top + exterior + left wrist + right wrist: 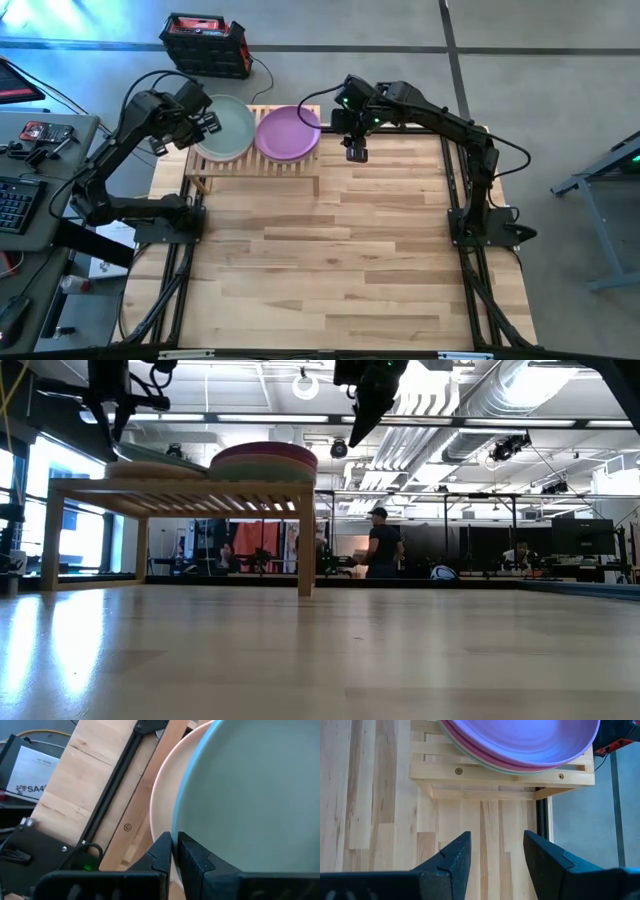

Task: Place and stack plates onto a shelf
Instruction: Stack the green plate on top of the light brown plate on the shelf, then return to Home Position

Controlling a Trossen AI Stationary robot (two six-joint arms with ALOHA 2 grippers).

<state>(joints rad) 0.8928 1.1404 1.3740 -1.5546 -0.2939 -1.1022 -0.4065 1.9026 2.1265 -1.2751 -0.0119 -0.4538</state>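
Observation:
The shelf (255,181) stands at the table's far left and carries two stacks of plates. A purple plate (287,132) tops the right stack, with pink and green rims under it (485,766). A sage green plate (228,128) tops the left stack, above a beige plate (161,795). My left gripper (206,122) is at that plate's left edge, shut on its rim. My right gripper (356,152) hangs open above the table, just right of the shelf, with nothing between its fingers (496,852). My left gripper pinches the sage green plate's rim (176,829) at the plate's left edge between its two fingers. The fingers slant down from above and from the table's left. In the low view the held edge (118,450) is a little raised, and the plate's other side lies on the stack.
Bare wooden tabletop (330,270) spreads in front of the shelf. A black and red case (205,42) sits on the floor beyond the far edge. A side table with a keyboard (15,200) stands to the left. People (382,545) are in the room behind.

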